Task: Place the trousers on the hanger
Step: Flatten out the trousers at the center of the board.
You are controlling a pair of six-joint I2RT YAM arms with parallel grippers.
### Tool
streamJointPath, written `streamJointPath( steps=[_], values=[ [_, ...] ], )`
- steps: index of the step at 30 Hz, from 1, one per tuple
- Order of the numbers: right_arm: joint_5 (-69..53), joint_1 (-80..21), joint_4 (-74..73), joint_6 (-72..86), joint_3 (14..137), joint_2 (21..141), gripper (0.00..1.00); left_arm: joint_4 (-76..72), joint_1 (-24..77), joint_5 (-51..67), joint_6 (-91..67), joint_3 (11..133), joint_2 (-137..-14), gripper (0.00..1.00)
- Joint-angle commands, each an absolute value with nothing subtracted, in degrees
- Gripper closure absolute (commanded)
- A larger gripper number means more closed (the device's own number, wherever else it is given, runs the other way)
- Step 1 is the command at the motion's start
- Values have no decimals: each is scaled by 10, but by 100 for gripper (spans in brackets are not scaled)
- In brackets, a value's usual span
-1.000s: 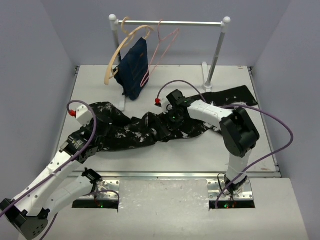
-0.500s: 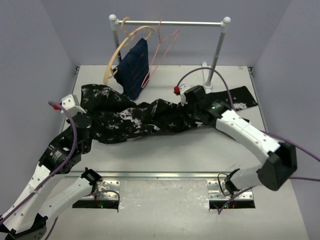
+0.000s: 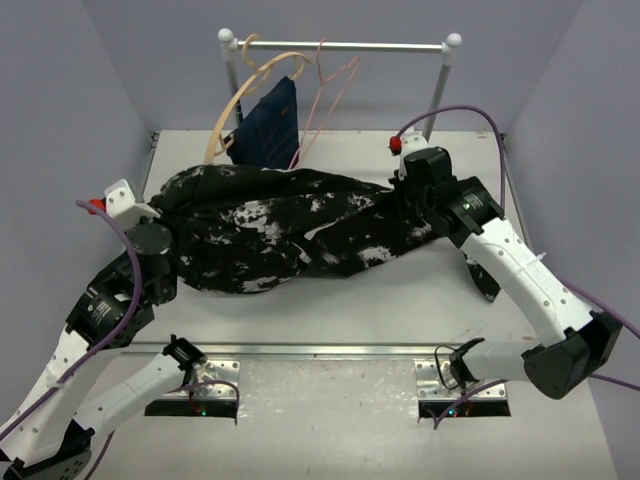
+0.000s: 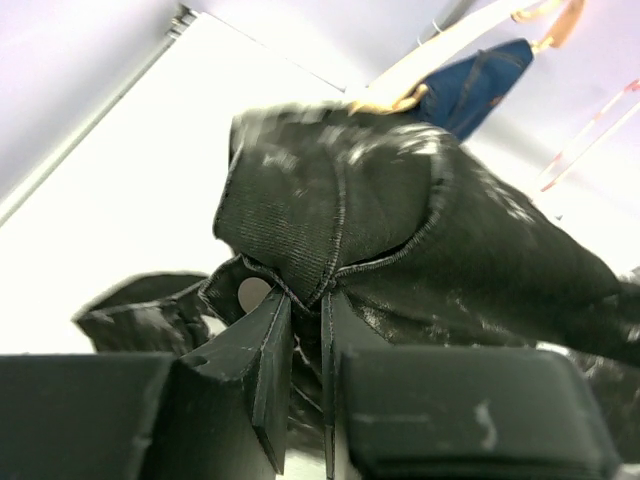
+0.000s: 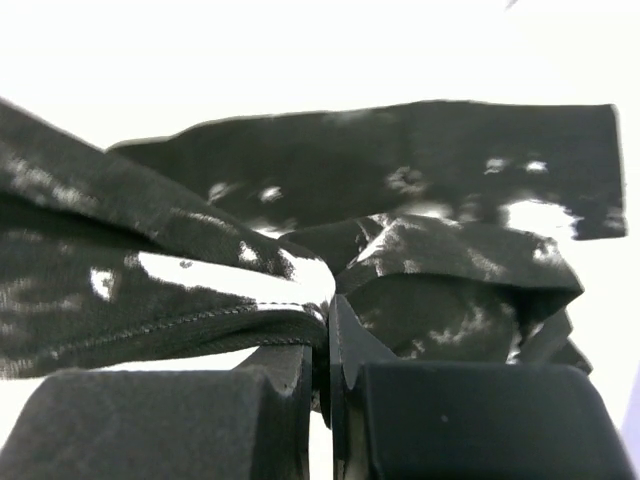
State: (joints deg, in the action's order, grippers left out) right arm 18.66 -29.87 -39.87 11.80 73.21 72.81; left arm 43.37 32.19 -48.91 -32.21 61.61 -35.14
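Holding the trousers (image 3: 290, 225) stretched sideways between 2 grippers, across the middle of the table (image 3: 400, 310). Pinching the left-hand end with the left gripper (image 4: 300, 315), with jaws almost together on a thick fold of black ribbed fabric just below a stitched seam. Sitting at the left edge of the table in the overhead view, pressed up against the speckled cloth. Clamping the right-hand end with the right gripper (image 5: 322, 320), with jaws pressed fully together on a thin hemmed edge, white splotches right beside the fingertips. Positioned over the far right part of the table, near the foot of the rail's right post. Sagging in the middle into a wide bunched band, black with irregular white speckles. Trailing 1 leg end past the right gripper, flat on the white surface in the right wrist view, partly hidden under the right arm from above. Hard to tell whether the sagging middle touches the table or hangs just above it. Hanging behind, on the silver rail (image 3: 345, 45): the pink wire hanger (image 3: 336, 95), well apart from both grippers, just beside a tan wooden hanger (image 3: 235, 95) with a navy garment (image 3: 265, 125). Overlapping the bottom of that navy garment with the upper edge of the trousers, from above.
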Motion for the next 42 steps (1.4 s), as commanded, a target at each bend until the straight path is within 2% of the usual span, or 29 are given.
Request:
streamJointPath(
  steps=[1, 8, 9, 10, 11, 13, 14, 16, 19, 23, 28, 33, 42],
  values=[
    [341, -250, -399, 49, 816, 772, 100, 396, 307, -610, -297, 619, -306, 100],
    [290, -250, -279, -105, 947, 970, 100, 453, 307, -628, -347, 628, -329, 100],
    [269, -251, -292, -108, 985, 996, 95, 463, 307, -632, -356, 630, -335, 100],
    [235, -251, -350, -79, 1028, 1035, 59, 481, 307, -640, -369, 635, -343, 100],
    [207, -252, -398, -52, 1059, 1064, 30, 497, 307, -649, -381, 640, -350, 100],
    [202, -251, -422, -3, 1026, 1047, 20, 517, 307, -673, -395, 653, -363, 100],
    [198, -250, -421, 36, 969, 1029, 10, 532, 307, -685, -404, 662, -370, 100],
    [157, -250, -396, 95, 830, 943, 2, 558, 307, -697, -416, 676, -379, 100],
    [142, -221, -345, 154, 668, 845, 1, 576, 307, -712, -423, 699, -392, 100],
    [81, -125, -317, 199, 538, 802, 1, 563, 307, -711, -402, 710, -391, 100],
    [67, -121, -346, 173, 536, 885, 2, 551, 307, -714, -387, 708, -378, 100],
    [66, -187, -356, 165, 528, 948, 6, 528, 307, -707, -357, 706, -367, 100],
    [82, -266, -368, 174, 511, 940, 11, 511, 307, -689, -324, 705, -360, 100]
  ],
)
